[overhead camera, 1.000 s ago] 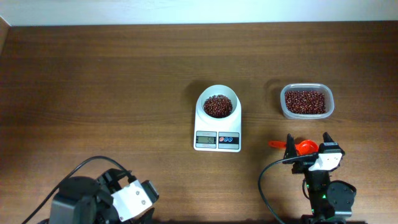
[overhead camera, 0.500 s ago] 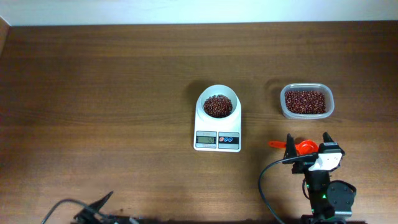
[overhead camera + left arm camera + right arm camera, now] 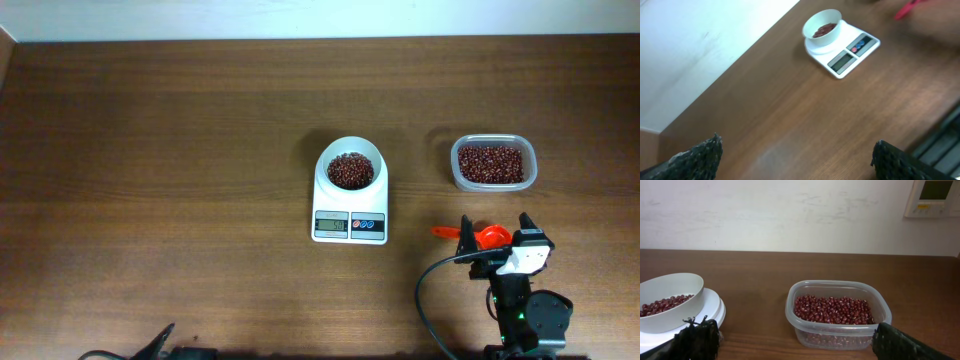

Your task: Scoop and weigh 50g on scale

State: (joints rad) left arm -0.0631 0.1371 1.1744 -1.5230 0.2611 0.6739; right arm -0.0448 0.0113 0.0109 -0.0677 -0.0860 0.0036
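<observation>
Both grippers open, beans sitting in the scale's bowl.
The right gripper holds its jaws wide apart, with the orange scoop lying on the table well below them; the left gripper is likewise spread and grips nothing. The beans rest in the bowl of the scale, forward and left of the right gripper, well apart from it. A clear tub of beans lies straight ahead. The scale's display is too small to read.

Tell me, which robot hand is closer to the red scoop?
Right. The right gripper is well above the orange-red scoop; the left gripper is far off at the table's near left edge.
</observation>
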